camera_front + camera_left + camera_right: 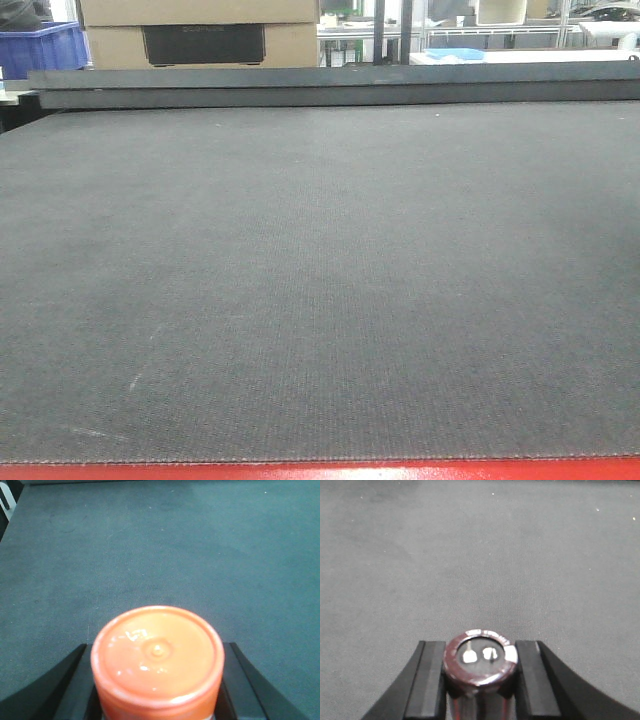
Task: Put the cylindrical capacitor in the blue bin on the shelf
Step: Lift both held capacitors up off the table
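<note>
In the right wrist view, the cylindrical capacitor, dark maroon with two metal terminals on its end face, sits clamped between the black fingers of my right gripper, above the grey mat. My left gripper is shut on an orange round-topped cylinder that fills the space between its black fingers. The shelf is out of view. A blue bin shows at the far back left in the front view. Neither gripper appears in the front view.
A dark grey textured mat covers the table, with a red strip at its near edge. Behind its raised back edge stand stacked cardboard boxes and distant white racks and tables.
</note>
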Motion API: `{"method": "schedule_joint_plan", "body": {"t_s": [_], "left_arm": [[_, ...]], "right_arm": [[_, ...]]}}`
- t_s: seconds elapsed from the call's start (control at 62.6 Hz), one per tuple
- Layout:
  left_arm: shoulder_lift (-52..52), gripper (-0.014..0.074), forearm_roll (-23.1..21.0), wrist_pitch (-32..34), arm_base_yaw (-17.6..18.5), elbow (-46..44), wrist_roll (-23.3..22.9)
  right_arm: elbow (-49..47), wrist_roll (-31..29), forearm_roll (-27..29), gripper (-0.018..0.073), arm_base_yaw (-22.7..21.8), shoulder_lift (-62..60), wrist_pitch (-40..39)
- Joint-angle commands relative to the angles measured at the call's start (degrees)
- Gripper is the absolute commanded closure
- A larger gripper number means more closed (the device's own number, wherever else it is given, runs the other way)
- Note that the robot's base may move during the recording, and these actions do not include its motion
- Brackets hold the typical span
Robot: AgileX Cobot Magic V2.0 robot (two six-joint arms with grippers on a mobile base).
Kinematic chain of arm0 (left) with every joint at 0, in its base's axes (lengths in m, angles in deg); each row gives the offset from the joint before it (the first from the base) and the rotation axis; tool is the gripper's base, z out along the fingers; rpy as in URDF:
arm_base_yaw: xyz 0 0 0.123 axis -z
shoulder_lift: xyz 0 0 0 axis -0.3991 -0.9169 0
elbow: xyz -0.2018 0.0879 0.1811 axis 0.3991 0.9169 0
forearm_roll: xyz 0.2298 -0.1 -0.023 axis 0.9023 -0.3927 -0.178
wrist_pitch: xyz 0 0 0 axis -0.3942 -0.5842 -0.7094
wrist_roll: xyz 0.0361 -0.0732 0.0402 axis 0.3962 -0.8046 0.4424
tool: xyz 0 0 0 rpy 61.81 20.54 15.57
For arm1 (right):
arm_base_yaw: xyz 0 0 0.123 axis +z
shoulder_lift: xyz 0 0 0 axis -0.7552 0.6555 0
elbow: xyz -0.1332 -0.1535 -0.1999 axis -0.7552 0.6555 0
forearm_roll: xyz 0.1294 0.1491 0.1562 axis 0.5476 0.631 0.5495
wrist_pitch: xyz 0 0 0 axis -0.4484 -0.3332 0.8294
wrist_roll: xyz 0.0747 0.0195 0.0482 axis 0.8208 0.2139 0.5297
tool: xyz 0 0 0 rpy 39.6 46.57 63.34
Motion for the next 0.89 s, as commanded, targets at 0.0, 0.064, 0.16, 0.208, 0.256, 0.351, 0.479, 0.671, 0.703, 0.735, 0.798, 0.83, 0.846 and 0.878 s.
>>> {"method": "schedule_joint_plan", "body": {"t_s": [0.0, 0.064, 0.16, 0.208, 0.256, 0.351, 0.479, 0.671, 0.703, 0.735, 0.798, 0.83, 0.846, 0.878], "left_arm": [[0.4, 0.0708, 0.0, 0.7, 0.4, -0.1, 0.1], [0.4, 0.0708, 0.0, 0.7, 0.4, -0.1, 0.1], [0.4, 0.0708, 0.0, 0.7, 0.4, -0.1, 0.1], [0.4, 0.0708, 0.0, 0.7, 0.4, -0.1, 0.1], [0.4, 0.0708, 0.0, 0.7, 0.4, -0.1, 0.1], [0.4, 0.0708, 0.0, 0.7, 0.4, -0.1, 0.1], [0.4, 0.0708, 0.0, 0.7, 0.4, -0.1, 0.1], [0.4, 0.0708, 0.0, 0.7, 0.4, -0.1, 0.1], [0.4, 0.0708, 0.0, 0.7, 0.4, -0.1, 0.1], [0.4, 0.0708, 0.0, 0.7, 0.4, -0.1, 0.1], [0.4, 0.0708, 0.0, 0.7, 0.4, -0.1, 0.1], [0.4, 0.0708, 0.0, 0.7, 0.4, -0.1, 0.1], [0.4, 0.0708, 0.0, 0.7, 0.4, -0.1, 0.1], [0.4, 0.0708, 0.0, 0.7, 0.4, -0.1, 0.1]], "right_arm": [[0.0, -0.2, 0.0, 0.0721, -0.3, -0.3, -0.5], [0.0, -0.2, 0.0, 0.0721, -0.3, -0.3, -0.9], [0.0, -0.2, 0.0, 0.0721, -0.3, -0.3, -1.4], [0.0, -0.2, 0.0, 0.0721, -0.3, -0.3, -1.4], [0.0, -0.2, 0.0, 0.0721, -0.3, -0.3, -1.4], [0.0, -0.2, 0.0, 0.0721, -0.3, -0.3, -1.4], [0.0, -0.2, 0.0, 0.0721, -0.3, -0.3, -1.4], [0.0, -0.2, 0.0, 0.0721, -0.3, -0.3, -1.4], [0.0, -0.2, 0.0, 0.0721, -0.3, -0.3, -1.4], [0.0, -0.2, 0.0, 0.0721, -0.3, -0.3, -1.4], [0.0, -0.2, 0.0, 0.0721, -0.3, -0.3, -1.4], [0.0, -0.2, 0.0, 0.0721, -0.3, -0.3, -1.4], [0.0, -0.2, 0.0, 0.0721, -0.3, -0.3, -1.4], [0.0, -0.2, 0.0, 0.0721, -0.3, -0.1, -1.5]]}}
